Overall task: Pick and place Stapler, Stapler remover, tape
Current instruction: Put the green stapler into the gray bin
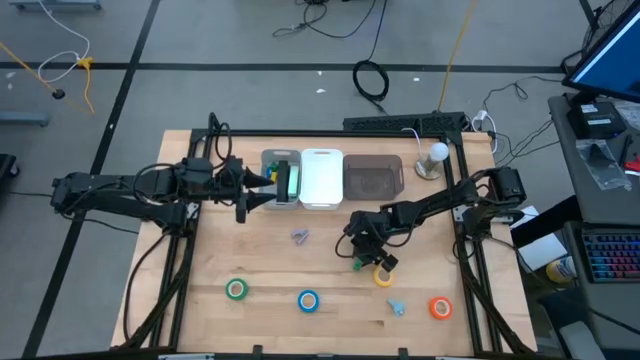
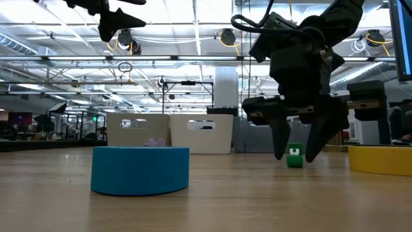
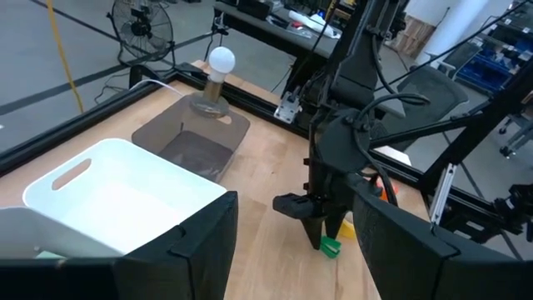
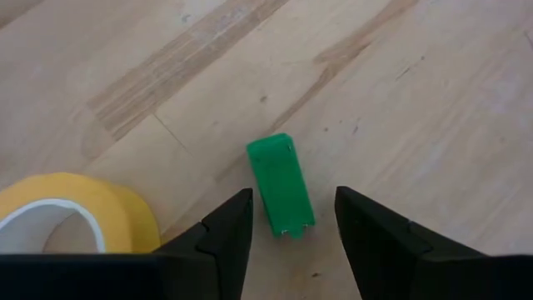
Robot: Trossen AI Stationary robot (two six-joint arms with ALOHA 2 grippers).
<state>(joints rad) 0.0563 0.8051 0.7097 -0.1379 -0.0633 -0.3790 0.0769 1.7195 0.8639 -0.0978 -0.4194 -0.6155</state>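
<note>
The right gripper [image 4: 287,242] hangs low over the tabletop [image 1: 330,285] with its fingers spread apart, holding nothing. Between the fingertips, lying flat on the wood and touching neither of them, is a small green stapler [image 4: 281,185]. In the low view the same green block [image 2: 294,156] shows in the gap between the two dark fingers. Just beside the right gripper, off one finger, sits the yellow tape roll [image 4: 67,212], close to the stapler but apart from it. The orange tape roll [image 1: 440,307] and a small pale blue stapler remover [image 1: 397,306] lie near this gripper on its outer side, the blue tape roll [image 1: 308,300] and green tape roll [image 1: 236,289] further off along the same row. A small purple piece [image 1: 300,236] lies on the wood between the two arms.

The left gripper [image 1: 262,187] is raised beside the bins, next to the leftmost bin, its fingers parted and empty.
</note>
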